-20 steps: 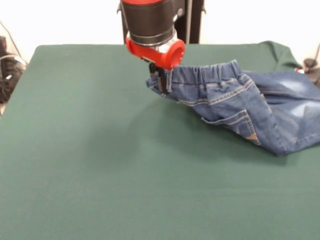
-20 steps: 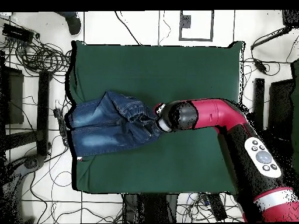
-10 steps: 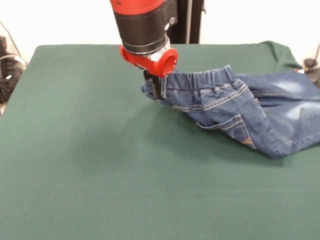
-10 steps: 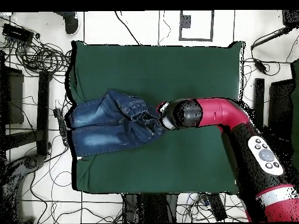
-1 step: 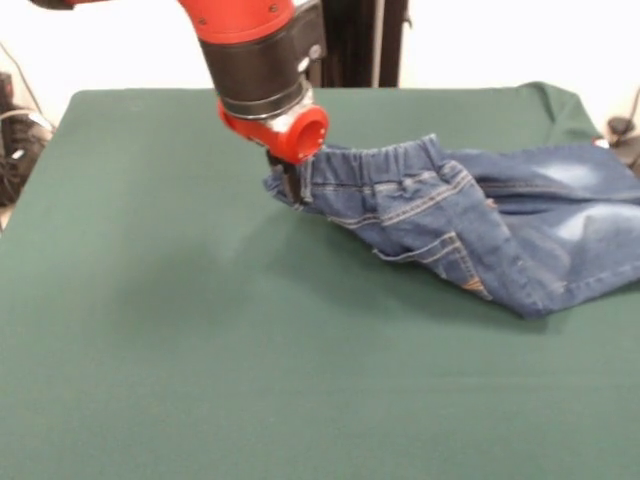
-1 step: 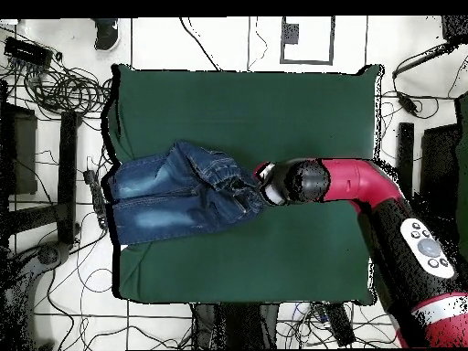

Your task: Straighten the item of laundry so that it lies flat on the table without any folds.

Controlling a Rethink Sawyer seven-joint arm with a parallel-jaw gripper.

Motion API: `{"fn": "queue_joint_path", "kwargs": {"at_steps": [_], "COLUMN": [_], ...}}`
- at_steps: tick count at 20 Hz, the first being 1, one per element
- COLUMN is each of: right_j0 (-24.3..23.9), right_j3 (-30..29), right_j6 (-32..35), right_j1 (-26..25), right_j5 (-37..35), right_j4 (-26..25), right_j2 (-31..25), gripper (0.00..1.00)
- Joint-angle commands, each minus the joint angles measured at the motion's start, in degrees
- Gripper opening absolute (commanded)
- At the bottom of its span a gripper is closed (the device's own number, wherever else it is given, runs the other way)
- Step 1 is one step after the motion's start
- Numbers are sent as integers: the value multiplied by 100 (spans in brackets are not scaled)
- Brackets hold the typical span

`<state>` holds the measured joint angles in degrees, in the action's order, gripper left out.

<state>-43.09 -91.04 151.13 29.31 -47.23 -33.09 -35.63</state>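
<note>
Front view | fingers [image 5: 292, 182] pinch waistband corner of jeans [image 5: 470, 230], lifted | legs rumpled on counter [image 5: 200, 360]

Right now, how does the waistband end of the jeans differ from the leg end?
The waistband end is lifted off the table, pinched at its corner by the gripper; the leg end lies on the cloth at the table's edge. The waistband end is gathered and darker blue; the leg end has faded whitish patches. Both are part of the same jeans, which are not yet flat.
</note>
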Motion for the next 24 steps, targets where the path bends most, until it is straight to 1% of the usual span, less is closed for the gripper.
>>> {"fn": "queue_joint_path", "kwargs": {"at_steps": [1, 9, 19, 24], "right_j0": [-487, -895, -1134, -1203], "right_j3": [592, 569, 613, 607], "right_j6": [-2829, -3004, -3270, -3310], "right_j1": [-95, -242, -312, -235], "right_j5": [-195, -79, -46, -7], "right_j4": [-648, -931, -986, -995], "right_j2": [-336, -448, -402, -383], "gripper": [0, 0, 0, 0]}}
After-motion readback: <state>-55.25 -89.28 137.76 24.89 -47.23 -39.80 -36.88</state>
